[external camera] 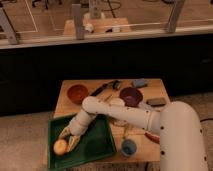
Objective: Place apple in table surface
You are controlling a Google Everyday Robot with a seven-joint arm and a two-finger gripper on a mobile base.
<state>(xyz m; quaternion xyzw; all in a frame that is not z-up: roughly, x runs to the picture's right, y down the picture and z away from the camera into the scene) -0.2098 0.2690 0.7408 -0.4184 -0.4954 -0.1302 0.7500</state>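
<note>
The apple (60,146), small, round and yellow-orange, lies in the front left part of the green tray (97,145). The tray rests on the front left of the light brown wooden table surface (64,106). My gripper (69,138) reaches down into the tray from the right at the end of the white arm (120,114). It sits right at the apple's upper right side, touching or nearly touching it. I cannot tell whether it holds the apple.
An orange-brown bowl (77,93) and a dark purple bowl (131,96) stand at the back of the table. A blue cup (129,147) is at the front, right of the tray. A dark utensil (101,89) and small flat objects (156,102) lie at the back and right.
</note>
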